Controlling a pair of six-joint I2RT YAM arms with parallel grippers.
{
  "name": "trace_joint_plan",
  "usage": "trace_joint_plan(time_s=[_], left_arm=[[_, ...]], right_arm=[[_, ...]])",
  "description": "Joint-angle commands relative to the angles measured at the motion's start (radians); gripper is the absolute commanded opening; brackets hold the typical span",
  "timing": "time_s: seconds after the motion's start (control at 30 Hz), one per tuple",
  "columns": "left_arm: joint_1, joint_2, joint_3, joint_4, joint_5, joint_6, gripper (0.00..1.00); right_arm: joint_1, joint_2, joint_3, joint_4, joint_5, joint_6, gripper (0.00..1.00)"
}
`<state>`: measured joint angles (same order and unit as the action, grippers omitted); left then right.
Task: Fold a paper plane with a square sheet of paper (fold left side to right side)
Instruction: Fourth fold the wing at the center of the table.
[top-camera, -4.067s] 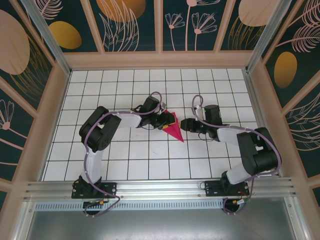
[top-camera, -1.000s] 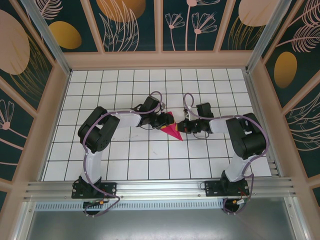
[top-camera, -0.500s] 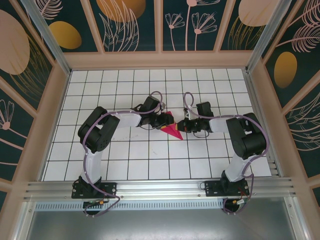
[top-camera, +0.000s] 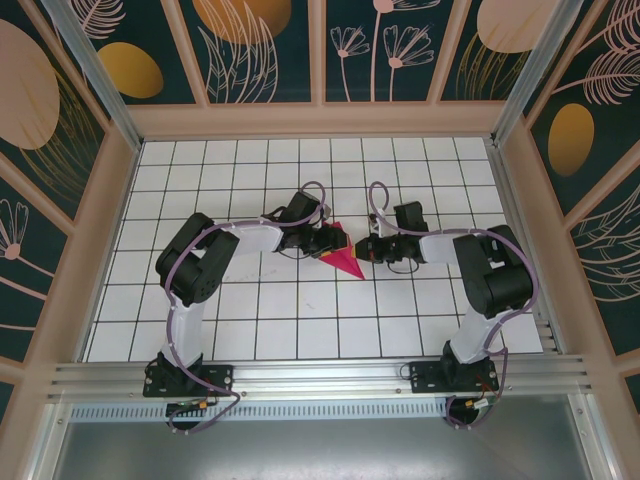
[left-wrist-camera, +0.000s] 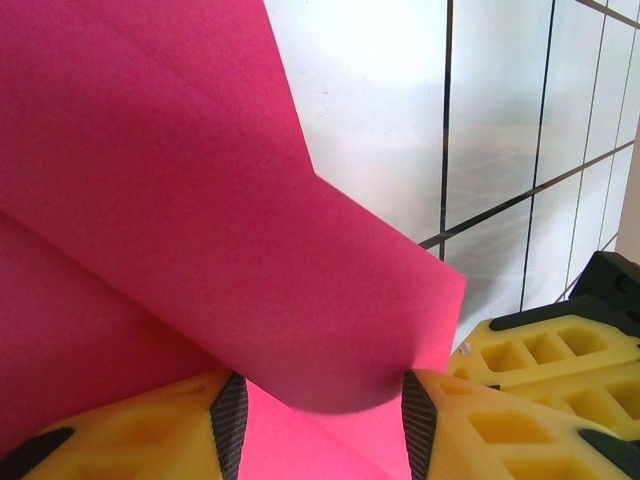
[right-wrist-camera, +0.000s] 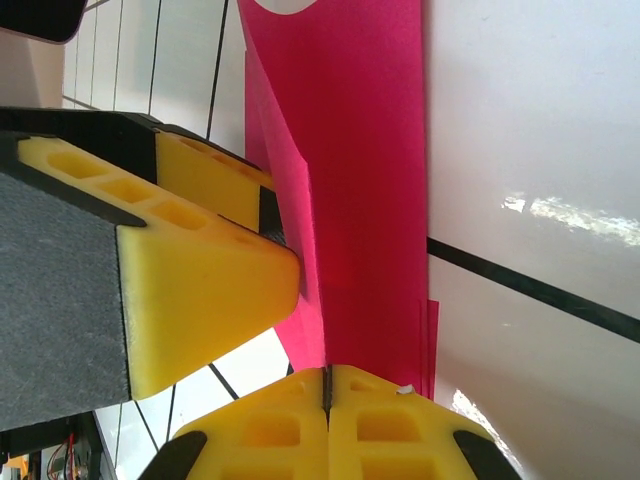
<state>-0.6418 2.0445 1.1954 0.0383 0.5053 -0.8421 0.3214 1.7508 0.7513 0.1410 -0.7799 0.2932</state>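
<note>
The square sheet of paper is magenta-pink and folded into a pointed wedge at the table's middle. My left gripper meets it from the left, my right gripper from the right. In the left wrist view a curled flap of the paper bulges between the half-closed left gripper, touching both pads. In the right wrist view a raised flap of the paper runs into the seam of my right gripper, whose fingers are pressed together on its edge. The left gripper's yellow fingers sit right beside that flap.
The white tiled table stretches out on all sides of the paper. Wooden side walls and a back wall box it in. Both arms bend inward, their elbows out toward the sides.
Four seconds ago my right gripper stood clear to the right of the paper; now it is on the paper. Over the last second the paper's near tip has drawn slightly up and left.
</note>
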Motion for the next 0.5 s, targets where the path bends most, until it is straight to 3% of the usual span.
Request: trace_joint_plan(time_s=[0.0, 0.47], left_arm=[[0.01, 0.019, -0.005, -0.103, -0.07, 0.029, 0.48], [0.01, 0.019, -0.005, -0.104, -0.071, 0.031, 0.48]], right_arm=[[-0.006, 0.024, 0.037, -0.027, -0.009, -0.031, 0.02], [-0.007, 0.055, 0.07, -0.059, 0.002, -0.061, 0.02]])
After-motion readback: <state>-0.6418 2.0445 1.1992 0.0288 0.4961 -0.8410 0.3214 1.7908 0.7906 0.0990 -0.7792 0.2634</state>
